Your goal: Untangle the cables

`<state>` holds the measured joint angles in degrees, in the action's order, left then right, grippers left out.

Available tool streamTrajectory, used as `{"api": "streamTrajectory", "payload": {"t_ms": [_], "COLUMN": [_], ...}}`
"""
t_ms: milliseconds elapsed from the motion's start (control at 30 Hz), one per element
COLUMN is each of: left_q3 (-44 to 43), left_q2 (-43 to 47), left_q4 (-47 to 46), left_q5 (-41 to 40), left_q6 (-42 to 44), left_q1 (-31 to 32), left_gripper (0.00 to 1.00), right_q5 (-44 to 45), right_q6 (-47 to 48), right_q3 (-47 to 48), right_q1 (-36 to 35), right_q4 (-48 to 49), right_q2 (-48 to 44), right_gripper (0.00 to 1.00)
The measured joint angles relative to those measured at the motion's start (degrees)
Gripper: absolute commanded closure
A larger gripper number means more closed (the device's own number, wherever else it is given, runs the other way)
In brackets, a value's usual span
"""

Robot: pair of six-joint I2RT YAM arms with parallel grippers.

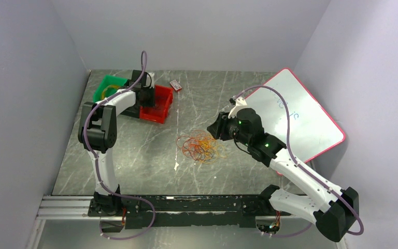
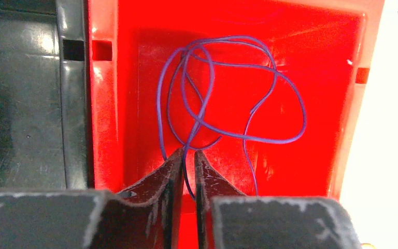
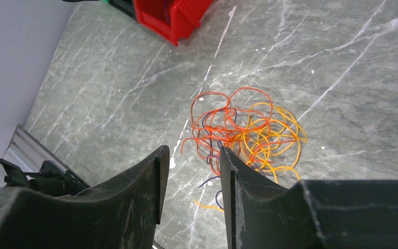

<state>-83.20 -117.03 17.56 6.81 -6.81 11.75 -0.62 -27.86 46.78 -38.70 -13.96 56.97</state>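
The cables lie as a tangled pile (image 1: pixel 202 146) of orange, yellow, red and dark loops in the middle of the table; in the right wrist view the pile (image 3: pixel 249 129) sits just beyond my right fingers. My right gripper (image 1: pixel 218 126) (image 3: pixel 194 150) hovers at the pile's right edge, open, nothing between its fingers. My left gripper (image 1: pixel 146 96) (image 2: pixel 188 152) is down inside the red bin (image 1: pixel 158 111) (image 2: pixel 103 104). Its jaws stand a narrow slit apart, and a strand of a purple cable (image 2: pixel 259 139) runs loosely through the slit. The rest of that cable lies looped on the bin floor.
A green bin (image 1: pixel 106 85) holding yellow loops stands at the back left, with a black bin (image 2: pixel 26 104) beside the red one. A small red-and-white item (image 1: pixel 175 85) lies just right of the red bin. A red-edged whiteboard (image 1: pixel 295 114) leans at the right. A metal rail (image 1: pixel 186 205) runs along the near edge.
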Motion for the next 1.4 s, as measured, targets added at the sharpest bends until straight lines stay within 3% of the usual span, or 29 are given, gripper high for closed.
{"api": "streamTrajectory", "payload": {"t_ms": [333, 933, 1233, 1300, 1400], "left_q3": [-0.4, -1.5, 8.0, 10.7, 15.5], "left_q2": [1.2, 11.8, 29.4, 33.4, 38.4], "left_q4": [0.9, 2.6, 1.7, 1.7, 1.6], "left_q5": [-0.5, -2.3, -2.3, -2.3, -2.3], "left_q6": [-0.1, -0.2, -1.7, -2.2, -3.3], "left_q1": [0.1, 0.2, 0.7, 1.2, 1.6], "left_gripper": [0.56, 0.55, 0.55, 0.45, 0.44], "right_q5": [0.0, -0.5, -1.1, -1.1, -1.2], "right_q6": [-0.2, -0.4, -0.4, -0.4, -0.4], "right_q3": [0.0, 0.0, 0.0, 0.0, 0.0], "right_q1": [0.0, 0.0, 0.0, 0.0, 0.0], "right_q4": [-0.2, -0.1, -0.1, -0.2, -0.6], "right_q2": [-0.4, -0.2, 1.9, 2.6, 3.8], "right_gripper": [0.55, 0.55, 0.55, 0.55, 0.55]}}
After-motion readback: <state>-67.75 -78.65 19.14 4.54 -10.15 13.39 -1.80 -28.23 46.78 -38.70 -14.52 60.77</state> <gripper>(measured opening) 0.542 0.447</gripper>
